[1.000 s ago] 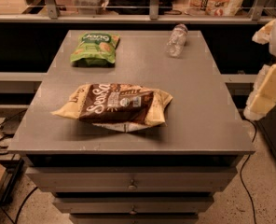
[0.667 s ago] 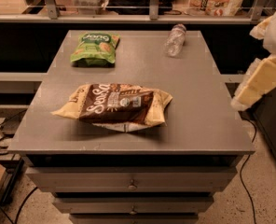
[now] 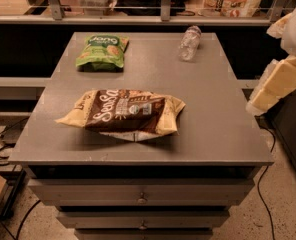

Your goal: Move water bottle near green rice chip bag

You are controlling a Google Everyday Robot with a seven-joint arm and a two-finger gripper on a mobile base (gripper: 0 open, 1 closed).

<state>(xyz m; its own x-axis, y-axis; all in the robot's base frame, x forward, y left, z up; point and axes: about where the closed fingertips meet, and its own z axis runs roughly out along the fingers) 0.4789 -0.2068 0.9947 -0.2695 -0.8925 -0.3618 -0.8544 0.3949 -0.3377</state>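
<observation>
Tabletop (image 3: 208,114) is smooth matt grey, prob painted metal or laminate, can't say which. Water bottle (image 3: 189,43) = clear crinkled plastic w/ a bit of shine. Green rice chip bag (image 3: 103,51) is glossy plastic film. The brown-and-cream bag (image 3: 125,113) is similar film but duller, wrinkly at the ends. Drawer knob (image 3: 142,200) looks like metal. Gripper (image 3: 269,90), at the right edge just off the table's side, has a smooth pale plastic-looking shell, semi-matt. Floor (image 3: 283,214) is speckled, stone-like.

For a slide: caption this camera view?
Gripper right of the table; water bottle lies back right, green rice chip bag back left, brown bag in front.
</observation>
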